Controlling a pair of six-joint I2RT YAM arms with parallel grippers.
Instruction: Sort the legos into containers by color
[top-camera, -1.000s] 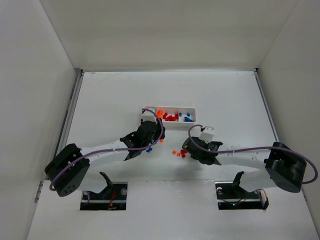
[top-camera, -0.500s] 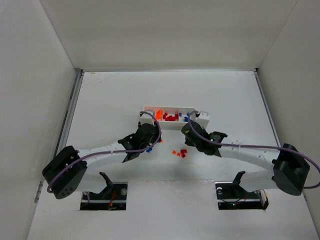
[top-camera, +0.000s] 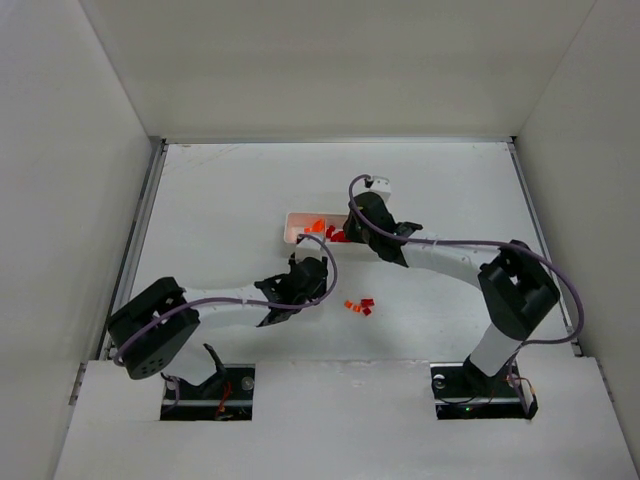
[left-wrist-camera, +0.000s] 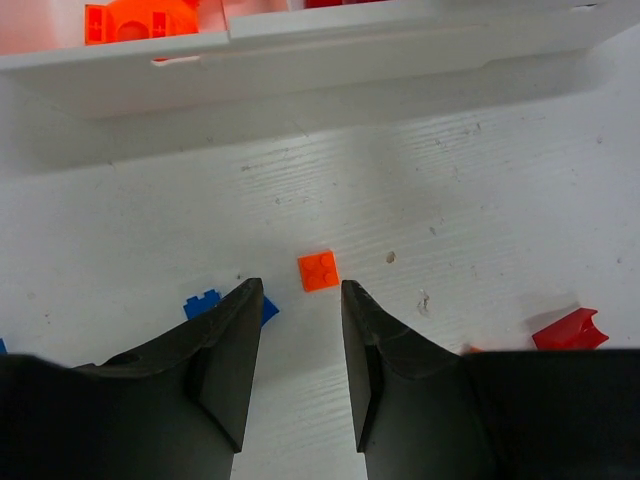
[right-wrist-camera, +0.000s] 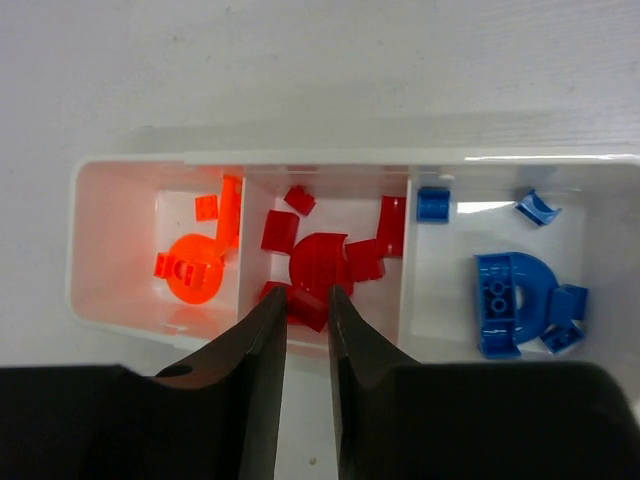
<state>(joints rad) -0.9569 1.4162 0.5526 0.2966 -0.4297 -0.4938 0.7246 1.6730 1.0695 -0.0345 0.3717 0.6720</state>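
Note:
The white tray (right-wrist-camera: 80, 240) has three compartments: orange pieces (right-wrist-camera: 190, 268) on the left, red pieces (right-wrist-camera: 320, 258) in the middle, blue pieces (right-wrist-camera: 510, 295) on the right. My right gripper (right-wrist-camera: 308, 292) hovers over the middle compartment, its jaws narrowly apart on a small red brick (right-wrist-camera: 310, 308) at the tips. In the top view it (top-camera: 350, 228) covers the tray's right part (top-camera: 293, 226). My left gripper (left-wrist-camera: 302, 285) is open and empty low over the table, in the top view (top-camera: 300, 288) near the tray. An orange brick (left-wrist-camera: 318, 270) lies just beyond its tips, a blue brick (left-wrist-camera: 205, 302) by its left finger.
A red brick (left-wrist-camera: 570, 330) lies to the right of the left gripper. A few orange and red bricks (top-camera: 358, 305) lie loose in front of the tray. The tray's near wall (left-wrist-camera: 330, 60) stands just beyond the orange brick. White walls enclose the table.
My right arm has swung from the loose bricks up and back over the tray. My left gripper has drawn back from the tray and shifted slightly right.

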